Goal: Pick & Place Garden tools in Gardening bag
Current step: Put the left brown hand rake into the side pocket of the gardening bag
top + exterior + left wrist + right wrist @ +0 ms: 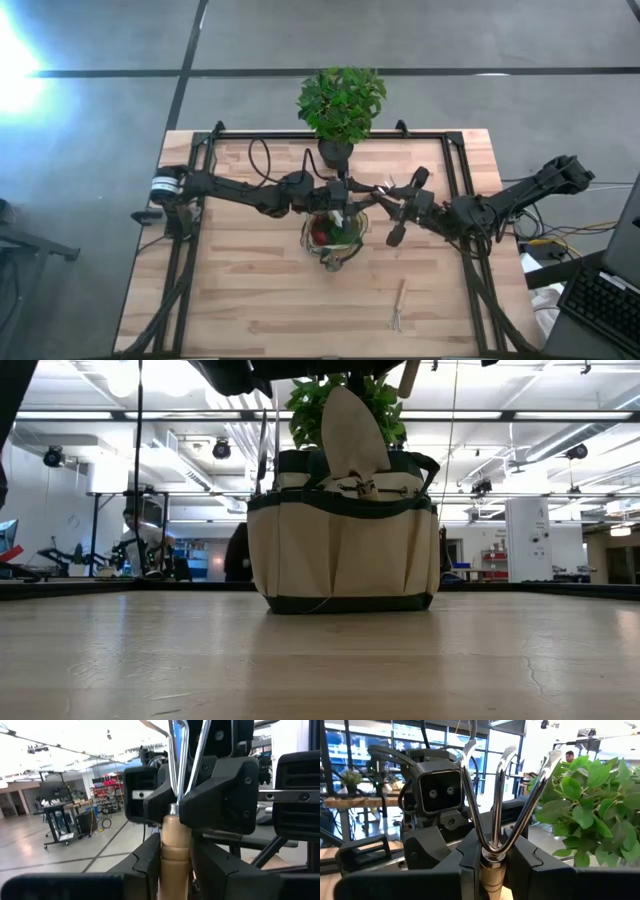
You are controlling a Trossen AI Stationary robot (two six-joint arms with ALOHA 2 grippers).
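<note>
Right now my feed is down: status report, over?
Left gripper and right gripper both on one rake, above the gardening bag. Fork waits on table. Nothing blocking.

khaki gardening bag (342,550) stands upright mid-table (trowel (352,432) poking out); wooden-handled fork (397,305) lies near the front edge.

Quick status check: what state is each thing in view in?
left gripper: shut on the rake handle.
right gripper: shut on the same rake.
rake: airborne, held by both.
gardening bag: upright, mouth open.
trowel: standing in bag, blade up.
hand fork: lying flat on table.
plant: upright.
</note>
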